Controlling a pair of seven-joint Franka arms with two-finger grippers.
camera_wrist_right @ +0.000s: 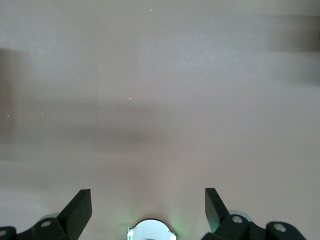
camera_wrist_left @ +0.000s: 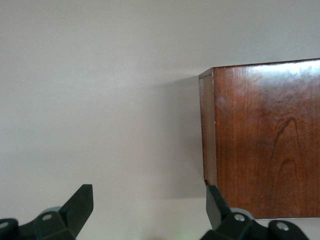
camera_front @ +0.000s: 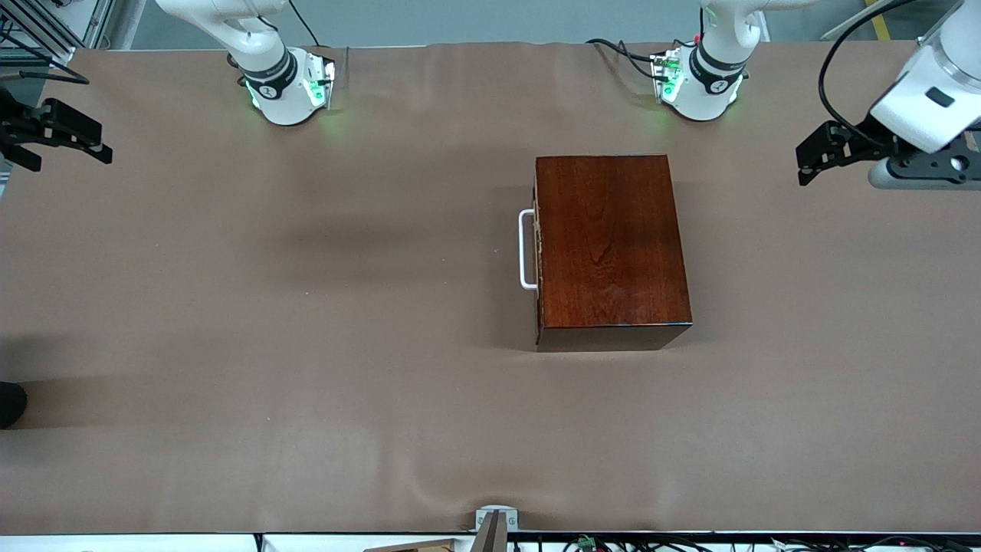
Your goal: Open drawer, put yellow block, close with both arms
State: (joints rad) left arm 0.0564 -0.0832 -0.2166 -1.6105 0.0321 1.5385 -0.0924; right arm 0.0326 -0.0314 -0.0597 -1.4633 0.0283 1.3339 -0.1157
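Both our pincers, left gripper (camera_front: 812, 157) and right gripper (camera_front: 65, 138), hang open and empty, well apart from the shut mahogany-coloured drawer box (camera_front: 609, 245). We should hook its white bar handle (camera_front: 526, 249) squarely; no yellow block shows.

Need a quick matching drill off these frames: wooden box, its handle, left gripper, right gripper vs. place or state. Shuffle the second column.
Things:
1. wooden box
2. handle
3. left gripper
4. right gripper

Descriptions:
A. open, empty, up at the right arm's end of the table
B. white bar on the closed drawer's front, facing the right arm's end
C. open, empty, up at the left arm's end, the box's corner in its wrist view
D. glossy dark reddish-brown, resting on the table

Pairs: 1-D, 2-B, 3-C, 4-A
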